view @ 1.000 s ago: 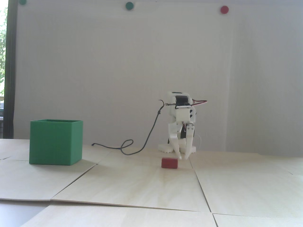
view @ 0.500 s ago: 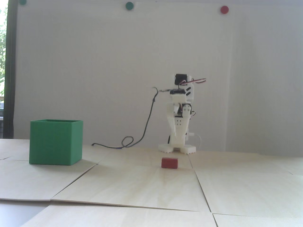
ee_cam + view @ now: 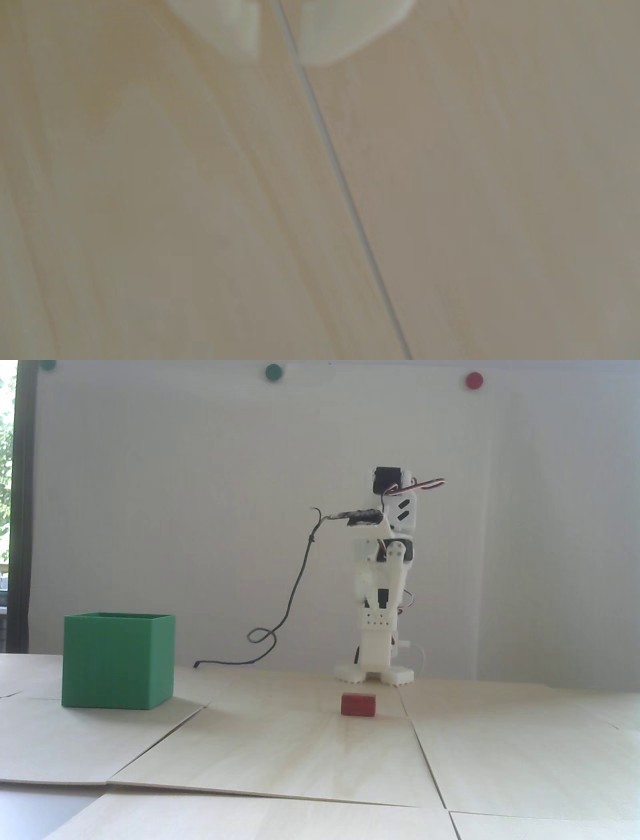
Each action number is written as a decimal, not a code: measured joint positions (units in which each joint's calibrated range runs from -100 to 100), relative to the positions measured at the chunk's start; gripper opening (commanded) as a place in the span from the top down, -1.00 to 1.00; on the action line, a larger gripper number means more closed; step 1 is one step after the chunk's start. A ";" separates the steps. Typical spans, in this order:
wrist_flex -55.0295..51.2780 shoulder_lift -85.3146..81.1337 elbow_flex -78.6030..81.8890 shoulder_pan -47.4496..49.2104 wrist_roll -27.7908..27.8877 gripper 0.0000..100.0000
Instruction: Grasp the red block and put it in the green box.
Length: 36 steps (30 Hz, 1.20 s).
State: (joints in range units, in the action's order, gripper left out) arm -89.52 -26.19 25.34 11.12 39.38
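Observation:
The red block [image 3: 358, 705] lies on the pale wooden table, in front of the arm's base and free of any contact. Far to its left in the fixed view stands the green box [image 3: 117, 660], top open. The white arm is folded upright, and my gripper [image 3: 381, 607] hangs pointing down, well above and behind the block. In the blurred wrist view my gripper [image 3: 280, 59] shows only its two pale fingertips [image 3: 239, 34] at the top edge. A narrow gap between them holds nothing but a table seam. Block and box are out of the wrist view.
A dark cable [image 3: 295, 590] droops from the wrist camera and loops onto the table between box and arm base [image 3: 375, 675]. The table is made of plywood sheets with seams [image 3: 425, 755]. A white wall with coloured dots stands behind.
The arm has risen steadily from beside the red block to a tall upright pose, lifting the cable with it. The block and the box have stayed where they were.

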 measured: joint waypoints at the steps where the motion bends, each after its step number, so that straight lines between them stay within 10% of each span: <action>1: 0.00 3.90 -2.42 -0.08 -0.46 0.95; 36: -0.25 44.50 -38.76 5.73 -10.12 0.96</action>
State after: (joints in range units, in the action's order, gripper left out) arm -89.77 18.31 -13.43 16.85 29.26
